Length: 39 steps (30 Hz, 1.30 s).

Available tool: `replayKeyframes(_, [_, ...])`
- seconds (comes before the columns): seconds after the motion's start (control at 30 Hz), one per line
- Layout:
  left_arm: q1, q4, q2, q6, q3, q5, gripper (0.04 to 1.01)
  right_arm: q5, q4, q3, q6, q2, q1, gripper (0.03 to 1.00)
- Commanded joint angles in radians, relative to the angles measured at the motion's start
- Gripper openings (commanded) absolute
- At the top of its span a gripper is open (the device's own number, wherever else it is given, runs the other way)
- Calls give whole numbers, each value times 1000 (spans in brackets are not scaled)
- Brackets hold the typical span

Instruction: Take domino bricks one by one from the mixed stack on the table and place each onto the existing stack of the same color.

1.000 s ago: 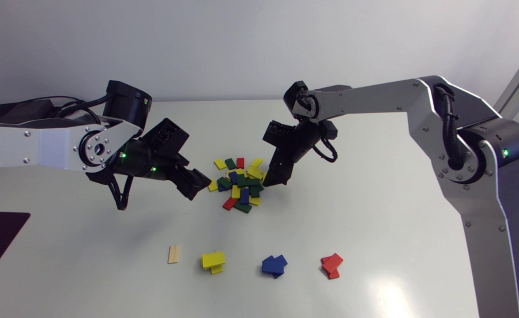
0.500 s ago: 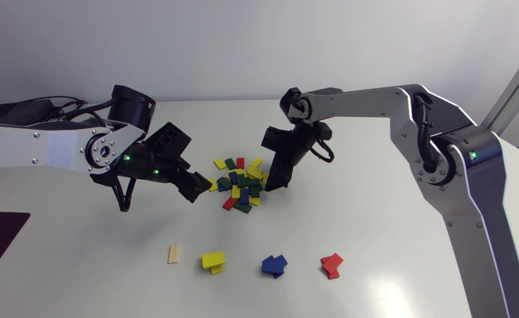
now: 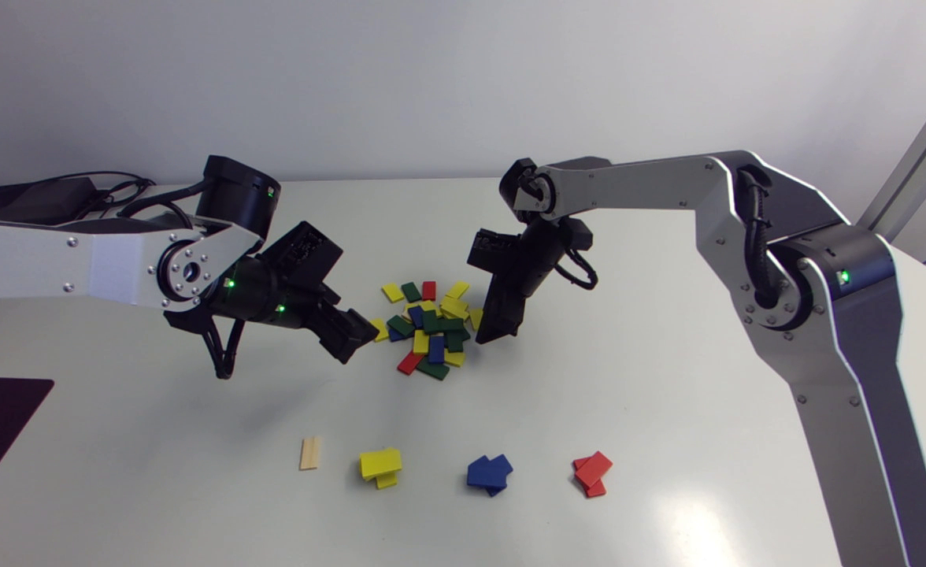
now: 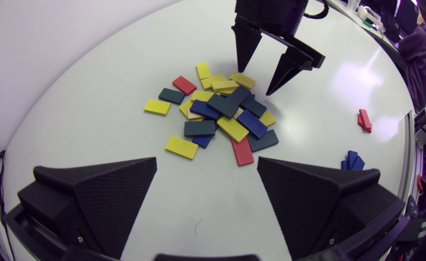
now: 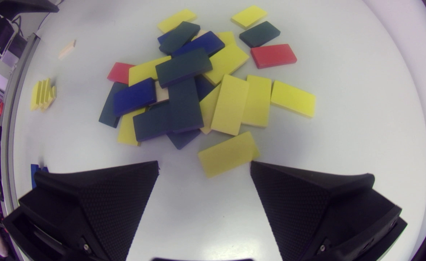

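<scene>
The jaws of my right gripper (image 3: 494, 335) stand wide apart and hold nothing. They hang low over the near edge of the mixed stack (image 3: 427, 331). In the right wrist view, a yellow brick (image 5: 228, 154) lies flat on the table (image 3: 668, 394) just ahead of the fingertips, a little off-centre, with one end right by one finger's tip. Its long axis runs roughly across the gap from finger to finger, slightly tilted. That is what the next move turns on. As I judge it, closing here would squeeze the brick end to end, so I would either turn the wrist to take it across its narrow sides or centre the jaws over it first.

The jaws of my left gripper (image 4: 206, 161) are also apart and empty, on the opposite side of the heap and higher off the table. Another yellow brick (image 4: 181, 147) and a red brick (image 4: 242, 151) lie ahead of it. The right arm is clearly the nearer one to a pick.

Further out, towards the table's front, the yellow stack (image 3: 380, 465) sits on the left arm's side of the blue stack (image 3: 489, 472) and the red stack (image 3: 591, 474). A lone wooden brick (image 3: 310, 453) lies beyond it. A yellow brick taken here has to cross past the heap to reach its stack.
</scene>
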Motion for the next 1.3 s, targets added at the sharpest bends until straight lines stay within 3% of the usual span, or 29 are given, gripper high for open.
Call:
replayKeyframes(0.0, [-9,9,20,-2,25,-2,990,8,-20,-4,-31,27,11,872])
replayKeyframes(0.57, [-14,9,17,-5,26,-2,990,72,-50,119,-8,105,20,859])
replayKeyframes(1.03, [-7,9,13,-2,16,-2,990,98,-61,93,-2,107,31,287])
replayKeyframes(1.2, [-11,9,11,-2,11,-1,990,115,-21,-2,-2,63,31,221])
replayKeyframes(1.27, [-12,9,11,-2,10,-1,990,127,22,-62,0,29,31,151])
